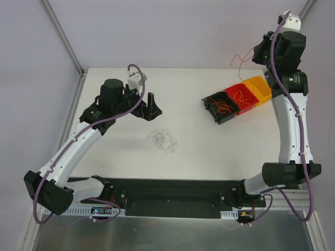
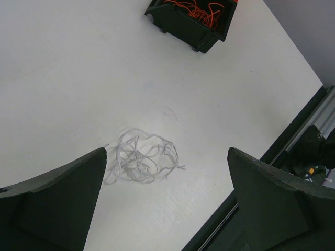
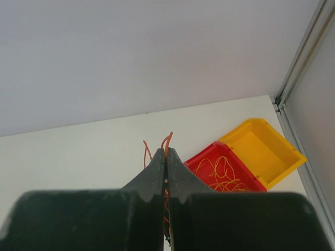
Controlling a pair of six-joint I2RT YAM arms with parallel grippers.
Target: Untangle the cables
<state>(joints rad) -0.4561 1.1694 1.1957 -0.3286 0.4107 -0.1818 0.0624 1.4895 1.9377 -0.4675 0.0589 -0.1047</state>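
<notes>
A small whitish-clear cable tangle (image 1: 163, 140) lies on the white table; it also shows in the left wrist view (image 2: 141, 159). My left gripper (image 1: 150, 108) is open and empty, above the table just behind and left of the tangle; in its wrist view (image 2: 166, 152) the tangle lies between the fingers, nearer the left finger (image 2: 57, 201). My right gripper (image 1: 256, 54) is raised at the far right, shut on a thin orange cable (image 1: 240, 58) that hangs from it. The orange strand (image 3: 167, 139) sticks out past the closed tips (image 3: 166, 151).
Three bins stand in a row at the back right: a black bin (image 1: 212, 103) with orange wires (image 2: 193, 9), a red bin (image 1: 250, 101) with yellowish wires (image 3: 222, 168), and a yellow bin (image 1: 261, 86) that looks bare inside (image 3: 264, 149). A black rail (image 1: 172, 196) runs along the near edge.
</notes>
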